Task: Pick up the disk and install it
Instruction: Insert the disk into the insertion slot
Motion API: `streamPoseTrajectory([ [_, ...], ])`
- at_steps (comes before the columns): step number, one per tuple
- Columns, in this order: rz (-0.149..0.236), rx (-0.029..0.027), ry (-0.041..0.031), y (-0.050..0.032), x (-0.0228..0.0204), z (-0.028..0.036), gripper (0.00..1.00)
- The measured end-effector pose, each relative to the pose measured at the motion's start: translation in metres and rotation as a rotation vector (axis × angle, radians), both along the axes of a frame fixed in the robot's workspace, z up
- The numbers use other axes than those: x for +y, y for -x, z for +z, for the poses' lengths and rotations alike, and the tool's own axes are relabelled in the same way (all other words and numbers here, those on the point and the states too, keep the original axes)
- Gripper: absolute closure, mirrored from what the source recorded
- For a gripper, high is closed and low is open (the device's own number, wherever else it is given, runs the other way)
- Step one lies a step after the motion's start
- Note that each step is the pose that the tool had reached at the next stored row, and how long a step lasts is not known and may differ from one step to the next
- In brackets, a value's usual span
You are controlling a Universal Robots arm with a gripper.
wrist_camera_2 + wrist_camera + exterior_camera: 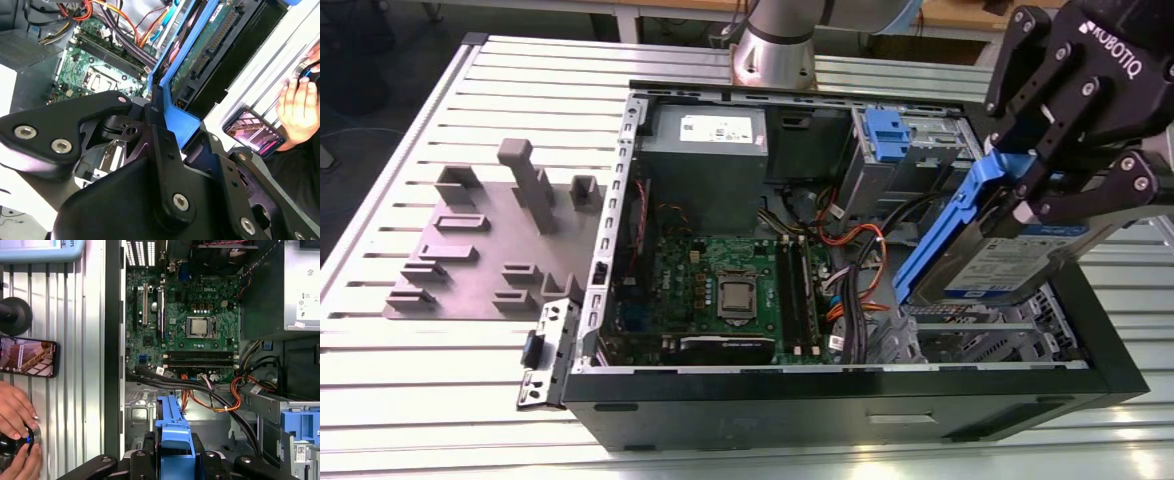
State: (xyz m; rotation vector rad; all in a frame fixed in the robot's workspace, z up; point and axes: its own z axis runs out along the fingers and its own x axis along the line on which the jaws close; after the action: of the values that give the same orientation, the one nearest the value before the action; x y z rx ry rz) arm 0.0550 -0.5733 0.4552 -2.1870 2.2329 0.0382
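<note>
Carrying the disk (1001, 262) by its blue carrier bracket (947, 225), with the gripper (1051, 185) pinched narrow on the bracket's upper end. Hangs tilted, one end high, over the open computer case (854, 385) at the exterior view's right, above the lower drive cage (987, 335); looks apart from the case, though contact cannot be ruled out.

Shows the same clamp in the second wrist view: black fingers (165, 145) on either side of the blue plastic, green circuit underside of the disk toward that camera. Looks down in the first wrist view past the bracket onto the motherboard (190, 325) and the orange cables (220, 400).

Reads as the install step: pick-up done, disk over the case, not yet seated. Judging by the layout, calls for squaring the tilted bracket to the cage rails and staying clear of the cable bundle beside the cage.

Also noting:
- power supply (707, 150) at the case's far end
- another blue carrier (887, 135) in an upper bay
- grey fixture plate (480, 240) on the slatted table (440, 400)
- a person's hand (15, 412) near a phone (27, 357)
</note>
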Motion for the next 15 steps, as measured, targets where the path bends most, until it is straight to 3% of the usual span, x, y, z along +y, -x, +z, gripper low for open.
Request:
streamPoseTrajectory([
  [7,0.0,-0.0001,-0.0003,-0.0014,0.0,-0.0008,0.64],
  [15,0.0,0.0,-0.0001,-0.0105,0.0,-0.0051,0.64],
])
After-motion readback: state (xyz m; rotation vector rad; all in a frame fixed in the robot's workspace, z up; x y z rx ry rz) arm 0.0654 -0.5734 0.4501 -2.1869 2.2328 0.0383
